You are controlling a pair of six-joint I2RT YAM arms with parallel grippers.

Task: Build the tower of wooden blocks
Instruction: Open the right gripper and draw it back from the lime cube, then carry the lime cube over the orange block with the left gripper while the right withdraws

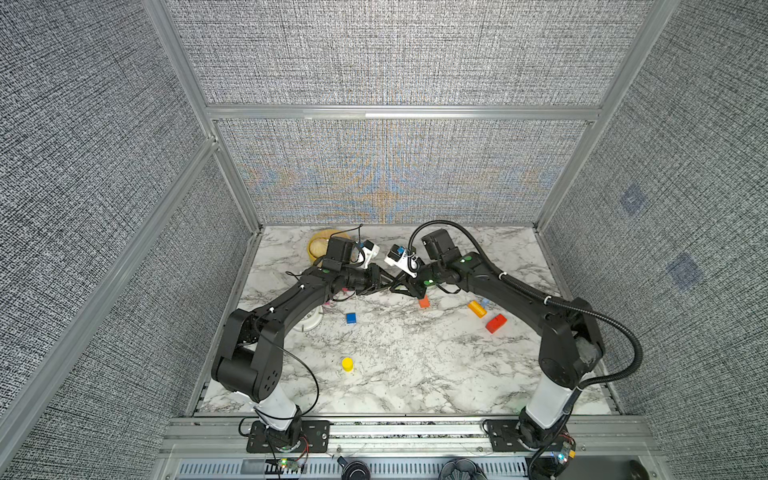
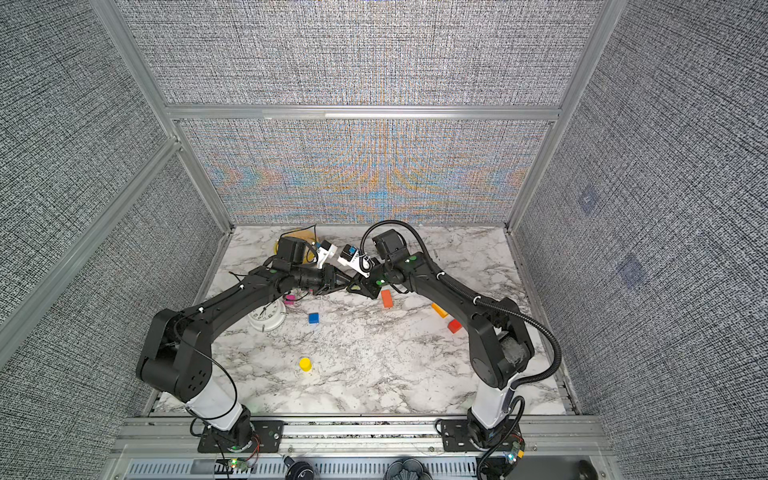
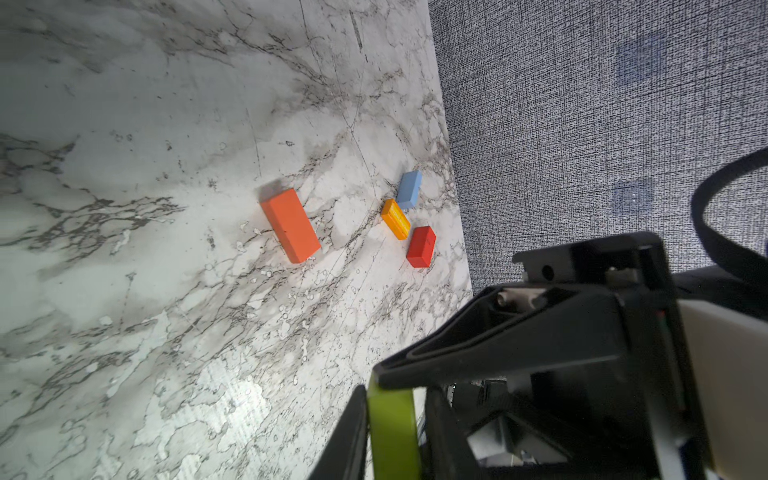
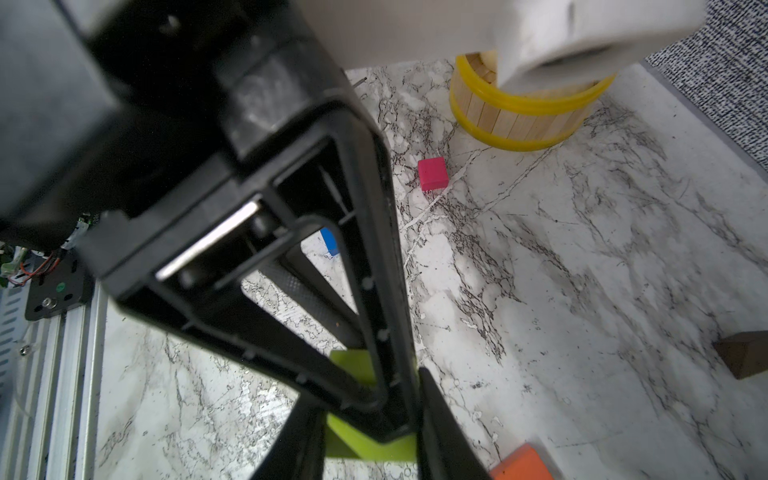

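Mid-air handover above the marble table [image 1: 415, 374], towards its back. The left gripper [image 3: 395, 390] and right gripper [image 4: 368, 415] each clamp one end of the lime bar [image 3: 390, 432]. Its long axis appears level, running gripper to gripper. No tower stands. The orange bar [image 1: 424, 302], red block [image 1: 496, 323], blue cube [image 1: 351, 318] and yellow cylinder [image 1: 347, 364] lie loose, so all stacking seemingly remains.
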